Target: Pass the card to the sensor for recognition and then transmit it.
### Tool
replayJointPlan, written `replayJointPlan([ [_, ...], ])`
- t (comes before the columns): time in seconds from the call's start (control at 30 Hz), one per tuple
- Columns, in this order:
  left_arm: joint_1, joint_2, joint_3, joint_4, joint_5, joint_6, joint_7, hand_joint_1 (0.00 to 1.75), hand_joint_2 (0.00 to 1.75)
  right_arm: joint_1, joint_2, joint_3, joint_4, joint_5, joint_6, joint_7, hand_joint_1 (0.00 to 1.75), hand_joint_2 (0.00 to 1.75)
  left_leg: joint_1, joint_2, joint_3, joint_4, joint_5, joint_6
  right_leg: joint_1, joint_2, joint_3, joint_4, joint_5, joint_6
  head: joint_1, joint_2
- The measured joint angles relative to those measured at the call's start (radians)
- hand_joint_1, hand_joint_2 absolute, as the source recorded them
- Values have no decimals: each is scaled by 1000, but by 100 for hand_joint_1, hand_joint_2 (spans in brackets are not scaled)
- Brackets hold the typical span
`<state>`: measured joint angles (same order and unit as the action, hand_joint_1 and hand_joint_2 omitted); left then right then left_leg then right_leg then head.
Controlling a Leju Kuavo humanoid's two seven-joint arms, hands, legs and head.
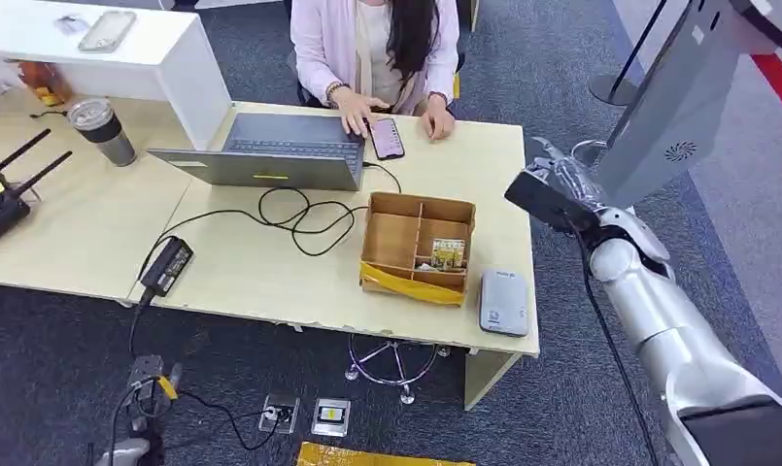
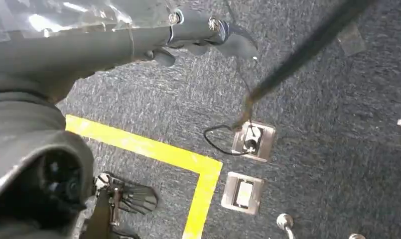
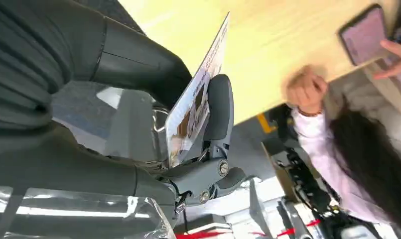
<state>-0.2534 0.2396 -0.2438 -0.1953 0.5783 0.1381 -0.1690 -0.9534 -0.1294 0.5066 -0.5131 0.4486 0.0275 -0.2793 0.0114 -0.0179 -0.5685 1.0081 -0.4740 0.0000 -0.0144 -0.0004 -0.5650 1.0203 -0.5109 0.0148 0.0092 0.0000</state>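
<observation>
My right hand (image 1: 560, 190) hangs in the air just off the table's right edge, level with the cardboard box. In the right wrist view it (image 3: 188, 124) pinches a printed card (image 3: 197, 102) edge-on between the thick thumb and a dark finger (image 3: 219, 107). The grey card sensor (image 1: 504, 302) lies flat near the table's front right corner, below and left of that hand. A compartmented cardboard box (image 1: 394, 241) beside the sensor holds more cards (image 1: 448, 253). My left hand (image 2: 198, 30) hangs over the carpet with nothing in it.
A person (image 1: 377, 44) sits at the far side, hands by a laptop (image 1: 275, 150) and a phone (image 1: 386, 137). Black cables (image 1: 299, 216) lie mid-table, and a power brick (image 1: 168, 264) near the front edge. A grey kiosk (image 1: 673, 97) stands beyond my right arm. Floor sockets (image 2: 250, 139) sit in the carpet.
</observation>
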Motion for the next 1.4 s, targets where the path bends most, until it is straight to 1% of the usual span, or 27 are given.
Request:
replayJointPlan([
  [0.17,16,6,8,0,16,0,0,0,0,54,-44,3,10,-5,32,-5,175,175,0,0,0,0,-1,0,0,0,0,0,0,0,0,0],
  [0.3,23,9,16,0,23,0,-3,0,0,93,-66,8,6,-27,45,14,175,175,0,0,0,0,-1,0,0,0,0,0,0,0,0,0],
  [0.5,31,12,21,0,36,17,-3,0,0,141,-88,26,-41,-79,53,29,175,175,0,1,0,0,-1,0,0,0,0,0,0,0,0,0],
  [0.63,42,16,24,1,45,19,-6,0,0,176,-105,50,-107,-124,63,57,175,175,0,1,0,0,-1,0,0,1,0,0,0,0,0,0],
  [0.83,49,19,27,2,55,32,-6,0,0,218,-123,92,-202,-174,63,91,175,175,0,1,0,0,-1,0,0,1,0,0,0,0,0,0],
  [1.2,65,19,33,2,55,51,-7,0,0,286,-160,145,-252,-230,61,107,175,175,0,1,0,0,-1,0,0,1,0,0,0,0,0,0],
  [1.27,68,19,33,2,50,50,-7,0,0,298,-170,154,-258,-244,55,121,175,175,0,1,0,0,-1,0,0,0,0,-1,0,0,0,0],
  [1.4,68,19,32,2,46,49,-7,0,0,318,-189,174,-259,-262,32,127,175,175,0,1,0,0,-1,0,0,0,0,-1,0,0,0,0],
])
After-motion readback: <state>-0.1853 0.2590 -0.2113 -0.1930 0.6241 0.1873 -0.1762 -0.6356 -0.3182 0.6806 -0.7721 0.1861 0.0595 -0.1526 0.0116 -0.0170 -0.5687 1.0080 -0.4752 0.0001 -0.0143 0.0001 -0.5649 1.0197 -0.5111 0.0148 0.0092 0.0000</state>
